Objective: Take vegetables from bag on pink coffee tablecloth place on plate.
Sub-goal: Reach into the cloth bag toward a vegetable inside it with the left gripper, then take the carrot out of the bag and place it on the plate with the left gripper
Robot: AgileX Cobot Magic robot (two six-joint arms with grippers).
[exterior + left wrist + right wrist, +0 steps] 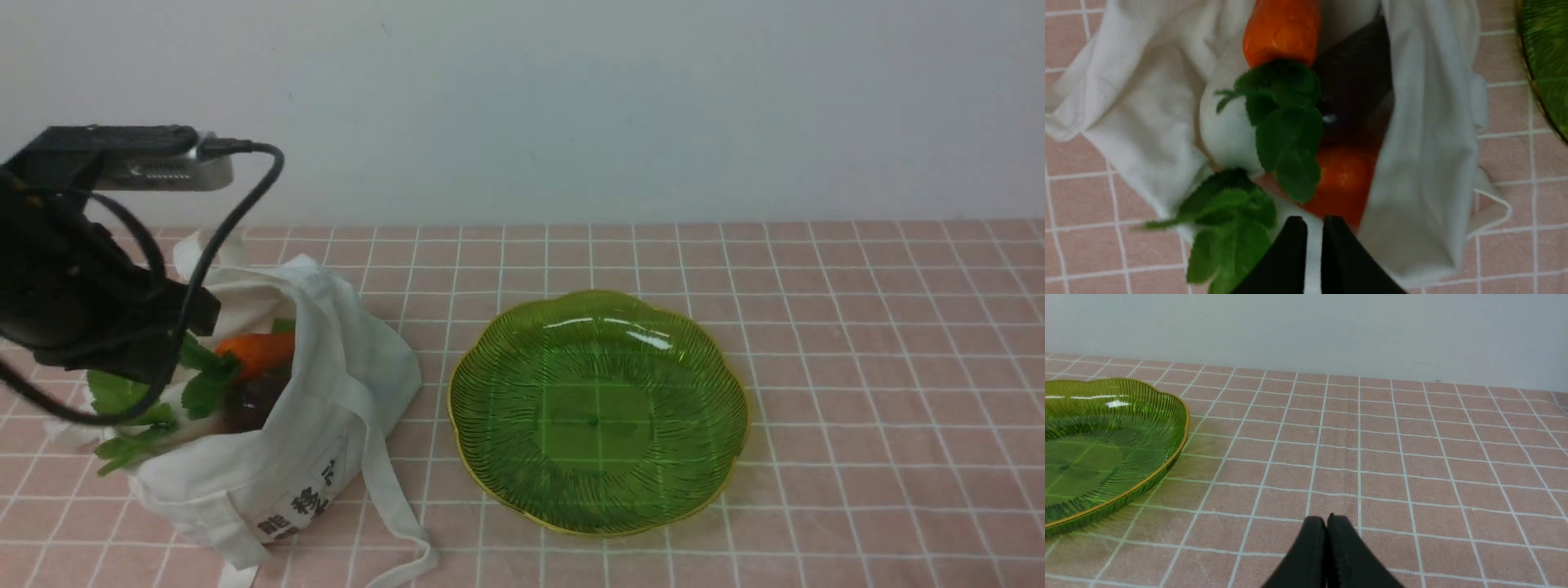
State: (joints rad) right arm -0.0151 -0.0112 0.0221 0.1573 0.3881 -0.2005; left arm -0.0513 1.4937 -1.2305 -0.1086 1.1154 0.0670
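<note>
Front view: bag (pixel 269 441) of vegetables lies near worktop's left front corner, plate (pixel 598 412) mid-worktop bare | left gripper (pixel 1314 228) nearly closed, empty, above carrot (pixel 1282 30) | right gripper (pixel 1326 524) closed, idle | step: first pick; next I must open and descend.

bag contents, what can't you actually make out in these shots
- Front view: the left arm covers part of the bag mouth.
- Left wrist view: the dark purple vegetable is blurred and in shadow.
- Bag lettering is creased, unreadable.
- Left gripper: tips nearly together, whether gripping is unclear.
</note>
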